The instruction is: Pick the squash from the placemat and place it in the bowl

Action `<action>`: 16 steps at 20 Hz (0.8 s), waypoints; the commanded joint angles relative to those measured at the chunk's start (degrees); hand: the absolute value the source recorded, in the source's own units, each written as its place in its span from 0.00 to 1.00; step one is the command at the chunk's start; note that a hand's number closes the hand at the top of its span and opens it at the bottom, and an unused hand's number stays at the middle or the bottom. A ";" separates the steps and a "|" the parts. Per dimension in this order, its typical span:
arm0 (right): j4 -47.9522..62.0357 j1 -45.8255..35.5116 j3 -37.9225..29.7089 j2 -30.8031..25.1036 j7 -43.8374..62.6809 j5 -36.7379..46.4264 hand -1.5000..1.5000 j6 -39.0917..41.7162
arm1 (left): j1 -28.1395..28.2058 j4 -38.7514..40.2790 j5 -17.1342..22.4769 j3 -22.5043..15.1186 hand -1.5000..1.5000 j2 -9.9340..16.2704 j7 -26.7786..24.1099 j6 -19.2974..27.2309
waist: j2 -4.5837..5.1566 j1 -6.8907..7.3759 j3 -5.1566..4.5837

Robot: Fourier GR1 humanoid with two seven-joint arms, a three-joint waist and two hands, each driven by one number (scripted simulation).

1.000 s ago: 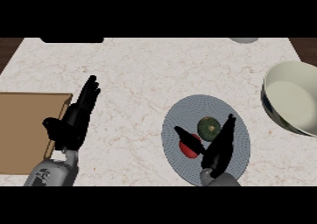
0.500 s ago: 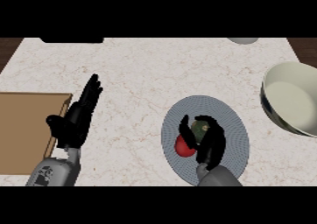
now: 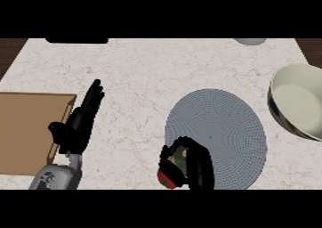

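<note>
My right hand (image 3: 198, 165) sits at the lower edge of the head view, over the near left rim of the round grey placemat (image 3: 219, 129). Its fingers and thumb curl round the green squash and a red tomato (image 3: 177, 158), which show only in part between them. The cream bowl (image 3: 305, 102) stands at the right edge, beyond the placemat and apart from it. My left hand (image 3: 78, 124) rests open at the left, fingers pointing up the counter, beside the wooden board.
A brown wooden board (image 3: 22, 131) lies at the left edge of the marble counter. A dark object (image 3: 77, 40) and a pale round object (image 3: 250, 41) show at the far edge.
My right hand has shut round the squash and drawn back toward the near left rim of the placemat, taking the squash with it. The left hand has stayed put.
</note>
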 commanded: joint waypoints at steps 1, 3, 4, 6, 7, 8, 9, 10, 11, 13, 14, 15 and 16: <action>-13.14 3.30 8.81 -7.23 -10.27 -6.21 1.00 8.66 | 0.18 0.02 0.31 0.89 0.50 0.34 -0.10 0.11 | -0.09 -0.65 0.13; -22.30 4.07 7.55 -12.40 -15.37 -9.93 1.00 9.36 | 0.99 0.98 -0.27 0.90 0.50 0.61 -0.66 0.24 | -0.03 -1.76 0.10; -25.71 5.38 7.68 -15.04 -18.45 -10.91 1.00 9.09 | 0.98 -0.66 0.95 1.52 0.50 0.98 0.39 -0.37 | -0.22 -1.73 0.15; -33.54 6.38 5.12 -21.91 -21.71 -12.49 1.00 10.09 | 0.22 -1.84 0.37 1.36 0.50 0.58 1.65 0.68 | -0.30 -2.35 0.09; -35.54 8.62 4.43 -25.41 -26.00 -13.38 1.00 9.06 | 0.72 -1.13 0.35 1.32 0.50 0.56 1.21 0.46 | -0.10 -2.59 0.11; -38.81 8.79 2.21 -28.75 -25.96 -12.83 1.00 9.47 | 0.41 -1.65 -0.48 1.46 0.50 0.30 1.71 1.74 | -0.08 -2.48 0.03; -42.80 8.92 -0.46 -31.79 -25.37 -13.16 1.00 9.83 | -0.66 -0.46 1.68 3.63 0.50 1.92 1.35 -0.56 | -0.03 -2.88 -0.05; -44.67 11.00 -1.91 -34.61 -28.66 -13.95 1.00 8.83 | 0.05 -0.28 0.03 2.41 0.50 0.89 0.95 0.91 | 0.01 -2.97 0.01; -50.43 11.61 -3.75 -36.50 -25.33 -13.03 1.00 8.83 | 1.75 -1.63 1.13 2.61 0.50 1.67 1.57 -0.32 | -0.26 -3.04 -0.08; -54.82 14.24 -7.77 -41.67 -24.04 -12.70 1.00 9.34 | -0.34 -0.78 0.28 2.38 0.50 0.94 1.78 0.19 | 0.04 -2.71 -0.10; -55.85 16.96 -10.28 -44.47 -25.79 -14.41 1.00 8.91 | 1.12 1.06 0.36 2.58 0.50 0.48 -1.36 -0.29 | 0.16 -2.64 -0.09; -58.84 14.90 -14.43 -45.49 -21.85 -15.98 1.00 10.21 | -1.30 -2.27 -0.29 1.80 0.50 0.39 3.24 0.89 | 0.09 -2.41 -0.09; -60.91 18.54 -14.87 -46.44 -19.65 -13.69 1.00 9.16 | 0.41 -2.85 -1.15 1.11 0.50 0.10 2.86 1.22 | 0.05 -2.36 -0.10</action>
